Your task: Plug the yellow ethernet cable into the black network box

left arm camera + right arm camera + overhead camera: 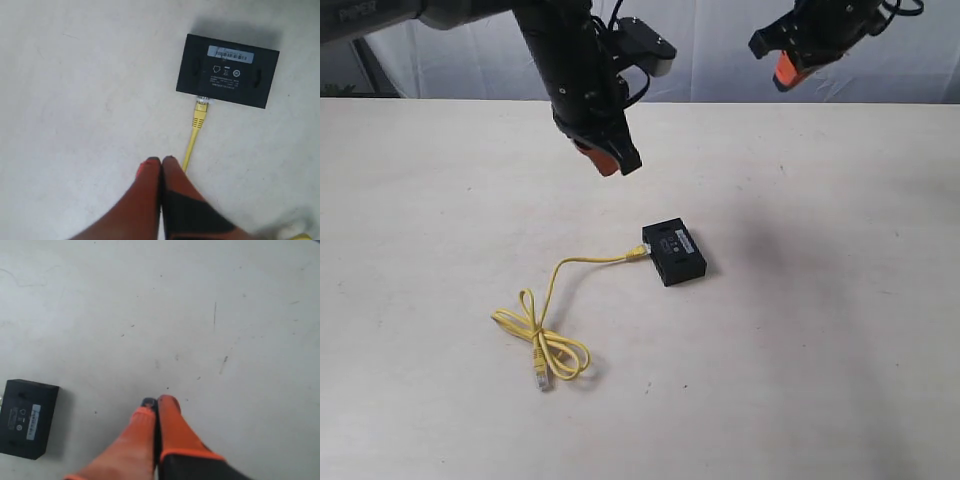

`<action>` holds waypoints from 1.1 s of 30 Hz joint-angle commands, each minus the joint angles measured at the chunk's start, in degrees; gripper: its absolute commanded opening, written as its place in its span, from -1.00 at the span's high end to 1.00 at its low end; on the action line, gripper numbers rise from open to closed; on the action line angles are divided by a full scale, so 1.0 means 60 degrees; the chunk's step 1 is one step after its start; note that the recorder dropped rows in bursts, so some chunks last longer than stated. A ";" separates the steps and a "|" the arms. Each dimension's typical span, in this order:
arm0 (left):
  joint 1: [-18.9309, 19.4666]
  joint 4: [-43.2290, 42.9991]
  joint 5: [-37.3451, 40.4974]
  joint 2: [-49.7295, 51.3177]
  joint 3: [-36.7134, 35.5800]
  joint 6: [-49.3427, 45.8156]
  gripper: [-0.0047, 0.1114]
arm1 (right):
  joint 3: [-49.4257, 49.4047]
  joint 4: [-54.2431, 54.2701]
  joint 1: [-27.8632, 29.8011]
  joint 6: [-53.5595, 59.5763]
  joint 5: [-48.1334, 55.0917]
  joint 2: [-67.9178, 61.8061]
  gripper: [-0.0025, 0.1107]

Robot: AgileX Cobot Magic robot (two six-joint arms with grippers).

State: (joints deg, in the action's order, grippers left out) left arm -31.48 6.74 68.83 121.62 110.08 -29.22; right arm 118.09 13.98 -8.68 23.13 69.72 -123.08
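A small flat black plastic network box with a white label lies near the middle of a pale tabletop. One clear plug of the thin yellow ethernet cable sits in its side port. The cord trails toward eight o'clock, ending in a bow-like loop with the free plug on the table. The left gripper hangs above at eleven o'clock from the box, its orange fingers pressed together on nothing. The right gripper is high at one o'clock, likewise closed and empty. The plugging appears done, though how firmly the plug is seated cannot be told.
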 commanded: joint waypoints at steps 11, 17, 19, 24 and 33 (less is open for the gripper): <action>-0.0008 -0.0588 -0.0019 -0.1632 -0.1026 0.1281 0.92 | -0.3566 -0.1531 0.0036 -0.0645 -0.0490 0.3330 0.97; -0.0008 -0.0784 -0.0464 -0.2685 -0.2262 0.1519 0.92 | -0.5246 -0.1531 0.0036 -0.0720 -0.1317 0.4747 0.97; -0.0008 -0.0784 -0.0707 -0.3089 -0.2673 0.1643 0.92 | -0.5719 -0.1568 0.0036 -0.0845 -0.1597 0.5161 0.97; -0.0008 -0.0808 -0.0993 -0.3999 -0.3603 0.1911 0.92 | -0.6725 -0.1588 0.0036 -0.0931 -0.2176 0.6009 0.97; -0.0008 -0.0892 -0.2183 -0.5515 -0.5537 0.2122 0.92 | -0.8028 -0.2106 0.0036 -0.1369 -0.2978 0.7154 0.97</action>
State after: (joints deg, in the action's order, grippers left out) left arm -31.48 1.43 57.96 91.02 79.86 -17.05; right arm 71.67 2.94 -8.68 15.80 53.40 -82.17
